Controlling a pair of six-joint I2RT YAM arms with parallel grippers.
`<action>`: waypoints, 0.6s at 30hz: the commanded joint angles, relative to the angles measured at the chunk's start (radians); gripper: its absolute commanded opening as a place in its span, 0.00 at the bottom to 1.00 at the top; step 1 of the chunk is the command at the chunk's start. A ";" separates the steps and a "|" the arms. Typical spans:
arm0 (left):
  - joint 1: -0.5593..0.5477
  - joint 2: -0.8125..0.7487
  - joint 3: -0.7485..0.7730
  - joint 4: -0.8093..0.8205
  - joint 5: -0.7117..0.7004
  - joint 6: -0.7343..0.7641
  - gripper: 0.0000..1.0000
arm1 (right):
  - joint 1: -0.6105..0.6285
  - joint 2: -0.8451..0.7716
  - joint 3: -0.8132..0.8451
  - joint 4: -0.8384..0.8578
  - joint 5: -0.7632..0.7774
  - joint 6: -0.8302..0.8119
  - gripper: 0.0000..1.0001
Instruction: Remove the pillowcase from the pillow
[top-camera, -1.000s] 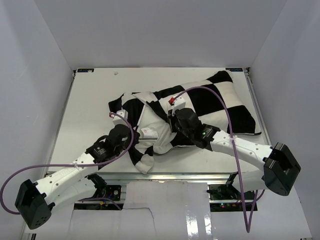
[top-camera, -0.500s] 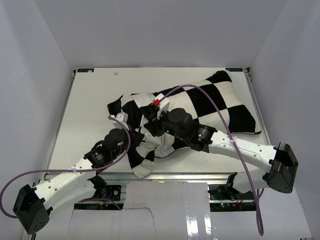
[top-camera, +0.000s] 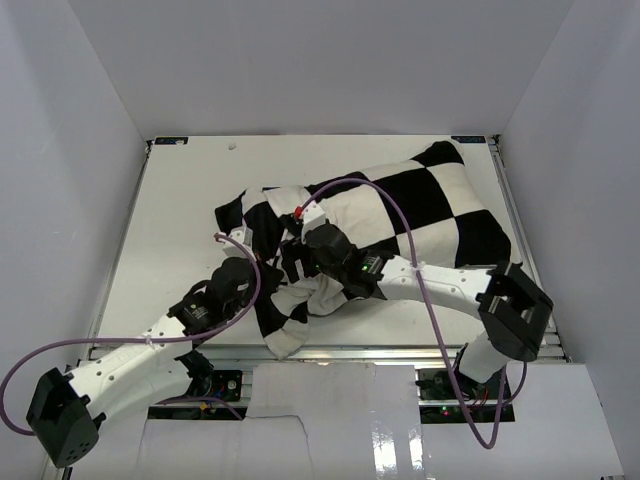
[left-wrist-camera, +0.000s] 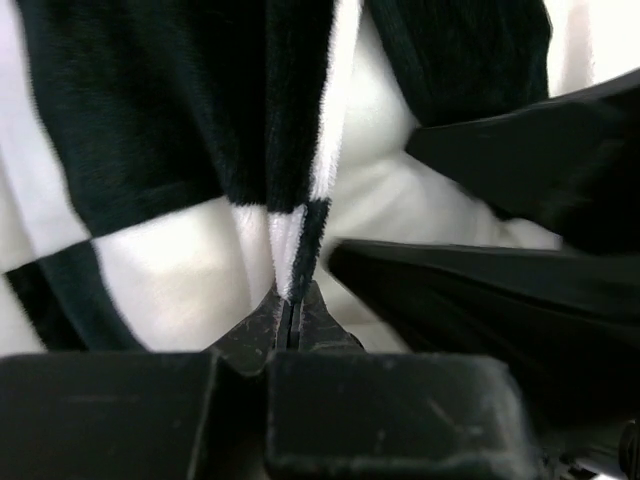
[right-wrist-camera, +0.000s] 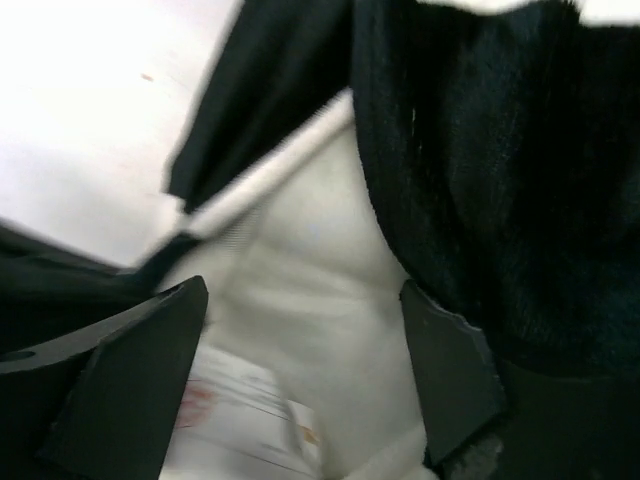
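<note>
**A:** Where are our things?

**B:** The pillowcase stretches from the middle of the table out to its right side and covers most of the pillow. Its open end is bunched at the near edge, between our two arms.

**A:** And our grips?

**B:** Our left gripper has its jaws pressed together on a thin fold of checkered cloth, where a black square meets a white one. Our right gripper holds nothing, its fingers spread wide. Between them we see the plain white pillow with its small tag. The cover's black edge lies just beside it.

**A:** So what does this step ask of us?

**B:** We judge that the right hand is going for a hold on the cushion itself. We should close on white fabric only, well inside the mouth. If any checkered hem gets between the fingers, we pin cover to cushion.

**A:** Then the left pulls?

**B:** Yes, low along the table and away from the right hand, which only anchors.

**A:** What could go wrong?

**B:** Our left pinch is thin, so a jerk may slip it. We pull slowly, and we take a deeper bite if the cloth creeps.
</note>
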 joint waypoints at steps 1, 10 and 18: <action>0.003 -0.064 0.012 -0.123 -0.100 -0.023 0.00 | 0.001 0.102 0.018 -0.028 0.171 0.063 0.89; 0.003 -0.143 0.000 -0.229 -0.179 -0.060 0.00 | -0.060 0.266 0.029 -0.070 0.297 0.142 0.64; 0.003 -0.197 -0.005 -0.232 -0.155 -0.046 0.00 | -0.203 0.126 0.020 -0.021 0.106 0.051 0.08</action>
